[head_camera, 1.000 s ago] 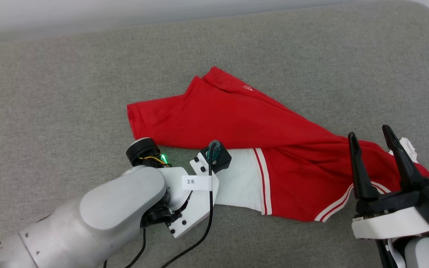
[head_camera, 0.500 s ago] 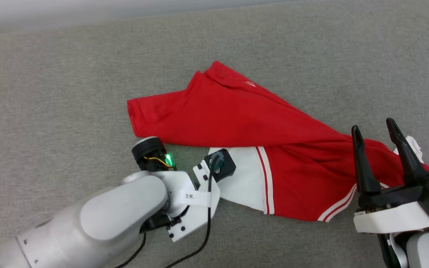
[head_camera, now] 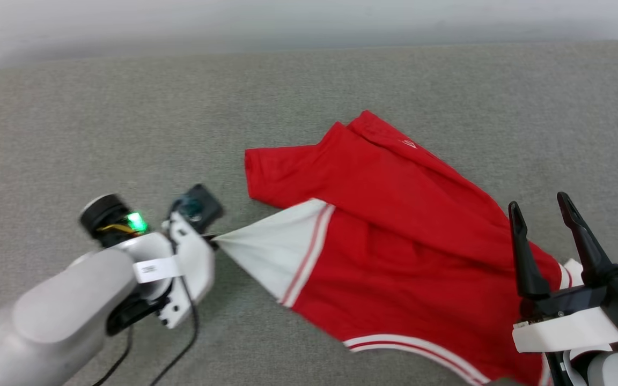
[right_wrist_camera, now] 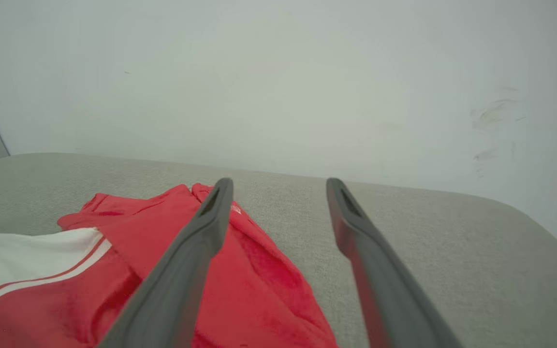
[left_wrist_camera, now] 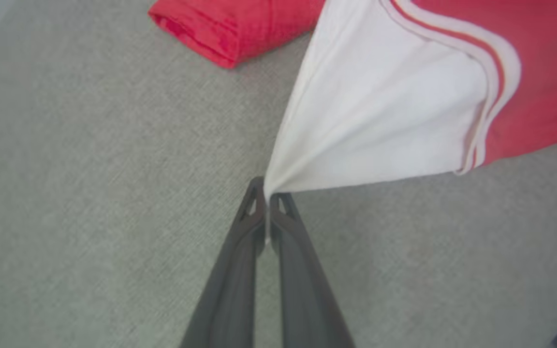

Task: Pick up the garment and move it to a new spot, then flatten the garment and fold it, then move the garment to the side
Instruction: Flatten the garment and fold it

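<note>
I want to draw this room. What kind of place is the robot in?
Probably an indoor room set up for folding clothes, though I can't be sure. A wide grey fabric-covered surface, like a padded table or couch, runs up to a plain pale wall, with one red garment on it.

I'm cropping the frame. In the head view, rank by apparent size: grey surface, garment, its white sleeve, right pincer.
1. grey surface
2. garment
3. white sleeve and right pincer look about alike; the pincer is nearer the camera, so I leave them unranked.
</note>
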You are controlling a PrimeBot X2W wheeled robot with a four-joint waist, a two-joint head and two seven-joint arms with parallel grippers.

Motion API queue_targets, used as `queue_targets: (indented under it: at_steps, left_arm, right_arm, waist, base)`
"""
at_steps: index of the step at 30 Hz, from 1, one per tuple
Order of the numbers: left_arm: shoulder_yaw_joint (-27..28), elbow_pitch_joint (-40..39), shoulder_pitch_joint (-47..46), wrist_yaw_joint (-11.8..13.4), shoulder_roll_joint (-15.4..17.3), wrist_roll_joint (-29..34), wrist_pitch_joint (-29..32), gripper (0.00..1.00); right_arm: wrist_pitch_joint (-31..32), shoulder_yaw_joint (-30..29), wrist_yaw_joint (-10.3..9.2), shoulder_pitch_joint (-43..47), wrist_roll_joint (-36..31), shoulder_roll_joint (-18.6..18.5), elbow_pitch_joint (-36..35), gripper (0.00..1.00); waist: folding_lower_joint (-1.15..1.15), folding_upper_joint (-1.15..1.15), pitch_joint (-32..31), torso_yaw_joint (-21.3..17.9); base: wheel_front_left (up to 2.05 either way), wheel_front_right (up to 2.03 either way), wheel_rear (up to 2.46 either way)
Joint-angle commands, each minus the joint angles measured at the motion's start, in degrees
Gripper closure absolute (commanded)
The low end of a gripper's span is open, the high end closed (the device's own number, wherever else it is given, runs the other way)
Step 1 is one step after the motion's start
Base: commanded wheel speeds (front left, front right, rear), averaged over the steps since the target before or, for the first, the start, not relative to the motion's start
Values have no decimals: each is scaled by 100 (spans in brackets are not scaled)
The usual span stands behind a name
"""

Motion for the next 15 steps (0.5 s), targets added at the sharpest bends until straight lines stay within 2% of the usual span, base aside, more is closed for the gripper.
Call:
queue_targets:
  at_steps: [1, 4, 8, 13, 15]
  left_arm:
    - [72, 52, 180, 107, 123, -106, -93, 100]
    - [179, 170, 468, 309, 399, -275, -230, 100]
    - [258, 466, 843, 418, 682, -507, -434, 100]
    - [275, 891, 1230, 502, 851, -791, -474, 100]
    - [235, 1021, 1348, 518, 804, -811, -516, 100]
  right_arm:
    - [-15, -12, -8, 51, -19, -27, 19, 0]
    - [-15, -28, -8, 95, -22, -44, 46, 0]
    - [-15, -66, -8, 121, -22, -75, 89, 0]
    - [-15, -111, -8, 173, -40, -91, 169, 0]
    - [-15, -125, -8, 199, -45, -99, 213, 0]
  waist:
    - [0, 0, -41, 76]
    - [0, 0, -67, 128]
    - [0, 0, -106, 182]
    - [0, 0, -166, 230]
    - [0, 0, -194, 247]
  base:
    - [0, 0, 0]
    - [0, 0, 0]
    - [0, 0, 0]
    - [0, 0, 0]
    - [0, 0, 0]
